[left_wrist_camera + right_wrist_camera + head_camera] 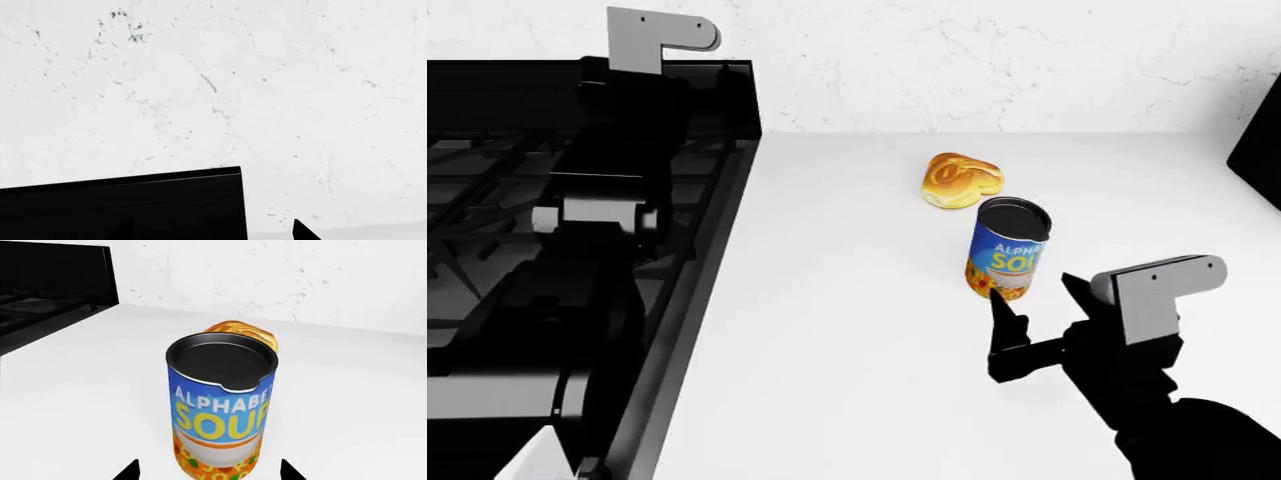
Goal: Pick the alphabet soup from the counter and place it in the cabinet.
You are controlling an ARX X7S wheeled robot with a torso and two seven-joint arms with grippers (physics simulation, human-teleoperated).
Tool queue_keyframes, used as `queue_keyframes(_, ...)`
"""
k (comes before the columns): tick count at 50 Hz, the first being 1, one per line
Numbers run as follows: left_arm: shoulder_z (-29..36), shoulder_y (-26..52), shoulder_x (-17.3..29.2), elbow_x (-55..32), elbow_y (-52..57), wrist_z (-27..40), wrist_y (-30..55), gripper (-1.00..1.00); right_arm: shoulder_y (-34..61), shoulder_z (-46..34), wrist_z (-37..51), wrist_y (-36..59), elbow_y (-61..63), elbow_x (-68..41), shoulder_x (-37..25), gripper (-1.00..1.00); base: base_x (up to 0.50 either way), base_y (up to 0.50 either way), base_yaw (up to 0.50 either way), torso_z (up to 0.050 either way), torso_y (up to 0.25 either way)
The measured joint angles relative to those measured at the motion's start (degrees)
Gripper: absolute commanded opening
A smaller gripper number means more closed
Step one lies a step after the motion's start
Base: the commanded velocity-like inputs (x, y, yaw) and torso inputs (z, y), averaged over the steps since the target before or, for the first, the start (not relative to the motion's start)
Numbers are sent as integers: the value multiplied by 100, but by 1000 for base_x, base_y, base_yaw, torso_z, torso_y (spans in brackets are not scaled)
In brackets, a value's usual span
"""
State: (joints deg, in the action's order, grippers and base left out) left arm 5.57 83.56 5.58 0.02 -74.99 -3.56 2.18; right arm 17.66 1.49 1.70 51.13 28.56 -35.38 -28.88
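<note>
The alphabet soup, a blue-labelled can with a dark top, stands upright on the white counter; it fills the right wrist view. My right gripper is open just in front of the can. Its two black fingertips show to either side of the can's orange base without touching it. My left arm reaches over the stove toward the wall. My left gripper shows two dark fingertips, set wide, and holds nothing. The cabinet is out of view.
A golden-brown bread roll lies just behind the can, showing over its top in the right wrist view. The black gas stove fills the left; its raised back edge is under my left gripper. A marbled white wall runs behind. A dark edge is at far right.
</note>
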Motion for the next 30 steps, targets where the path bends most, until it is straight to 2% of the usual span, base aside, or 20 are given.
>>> queue_keyframes(30, 80, -31, 30, -2, -1, 15, -63, 100, 337, -597, -245, -767, -912, 616, 165, 100, 0, 0, 0, 0, 0)
